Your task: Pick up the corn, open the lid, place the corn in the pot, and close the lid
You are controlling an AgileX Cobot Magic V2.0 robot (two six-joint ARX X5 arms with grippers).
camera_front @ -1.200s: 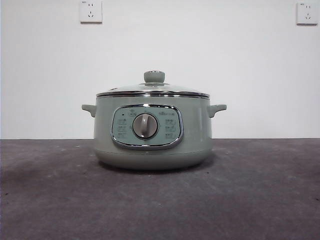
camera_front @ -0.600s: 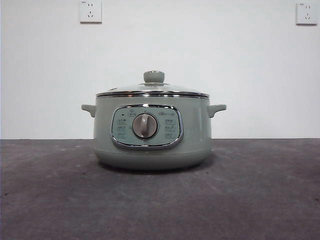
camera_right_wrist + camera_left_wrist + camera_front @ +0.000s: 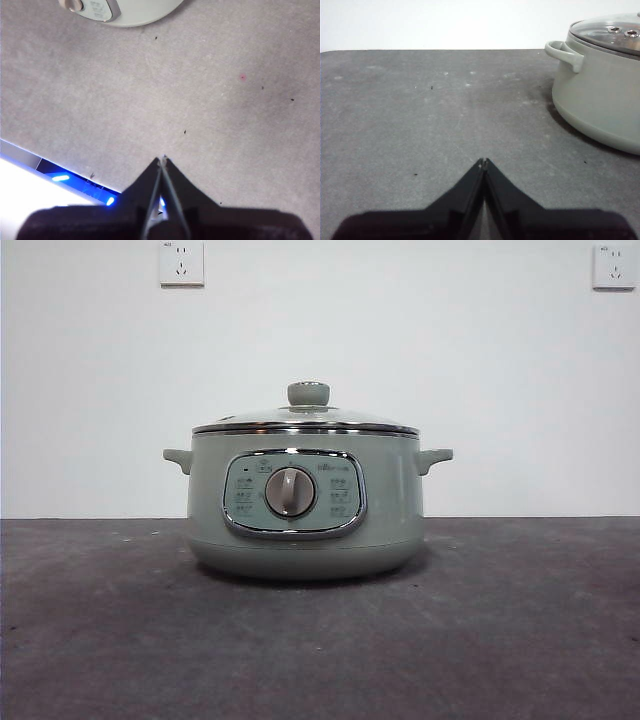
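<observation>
Pot point(image 3: 600, 95) with lid point(image 3: 612, 35) on sits well apart from both closed grippers.

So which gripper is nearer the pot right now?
Left, as a judgement. The left gripper, shut, sits low beside the pot, level with its side handle. The right gripper, shut, hangs above the table edge, off to the right of the dial.

Lid point(image 3: 306, 421) on pot point(image 3: 305, 505), pot mid-table point(image 3: 520, 640), wall sockets point(image 3: 181, 262) behind
</observation>
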